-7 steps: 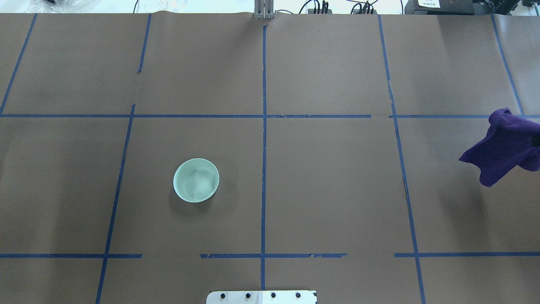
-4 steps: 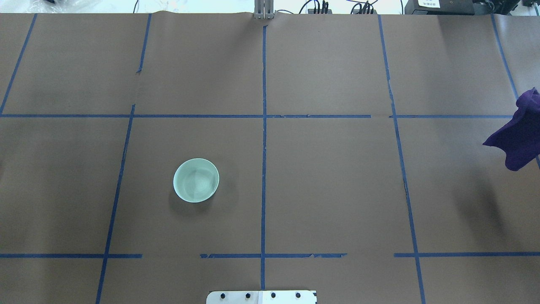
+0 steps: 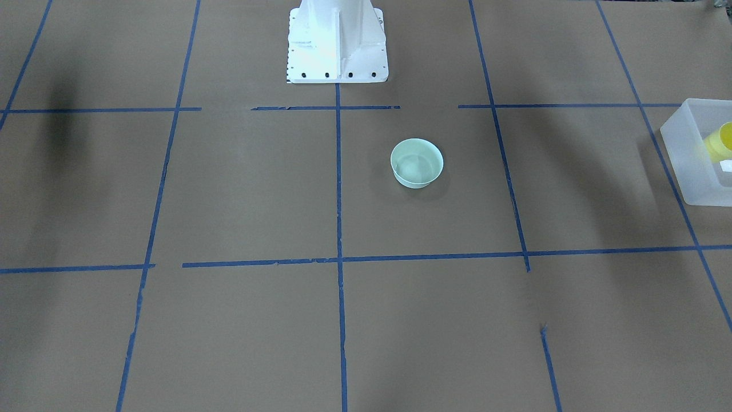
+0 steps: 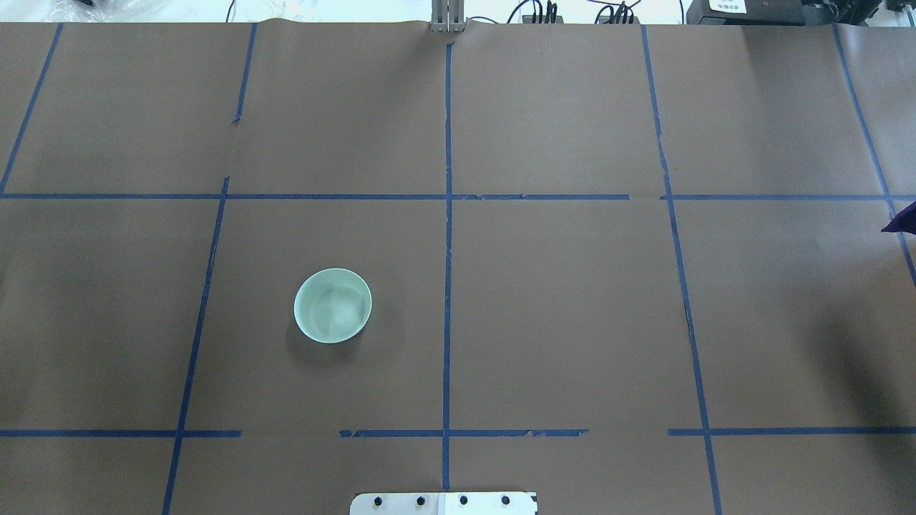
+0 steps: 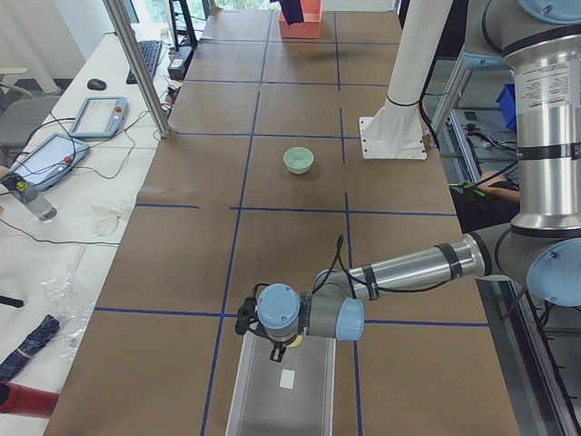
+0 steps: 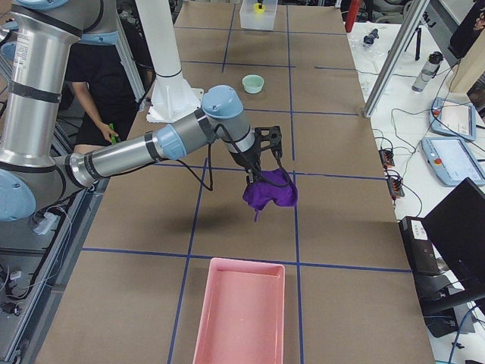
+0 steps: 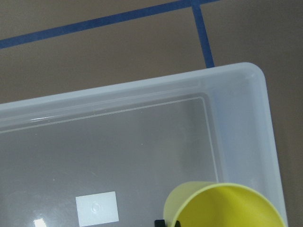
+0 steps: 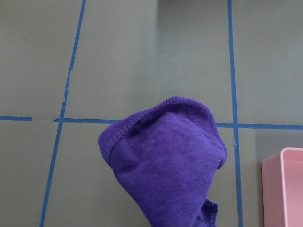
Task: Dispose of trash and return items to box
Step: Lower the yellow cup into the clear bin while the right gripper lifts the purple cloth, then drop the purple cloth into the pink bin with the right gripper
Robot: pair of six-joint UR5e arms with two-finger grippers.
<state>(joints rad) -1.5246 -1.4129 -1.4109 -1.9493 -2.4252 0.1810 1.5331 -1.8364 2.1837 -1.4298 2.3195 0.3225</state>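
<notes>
At the robot's left end, the translucent frosted-white rectangular plastic box (image 5: 245,400) is missing from the overhead view. The front-facing view catches one corner of it (image 3: 689,171), with the small tapered yellow plastic cup (image 3: 721,140) inside its outline. The left wrist view looks straight into the box (image 7: 142,87): its white label lies on the floor and the cup's rim (image 7: 227,205) sits at the bottom edge. From the table's left end, the left gripper (image 5: 276,351) hangs over the box. Its fingers grip the cup by the rim.

Further right, the round pale mint-green plastic bowl (image 4: 333,305) stands upright and alone on the brown paper table cover (image 4: 558,322) with its blue tape grid, near the white robot base (image 3: 337,40).

At the right, the overhead view shows only a tip of the crumpled purple cloth (image 4: 906,220). The view from the right end shows the cloth (image 6: 270,193) bunched under the right gripper (image 6: 261,173). It hides the fingertips, but hangs in their grip above the table. The pink rectangular plastic tray (image 6: 241,315) lies near it, apart.
</notes>
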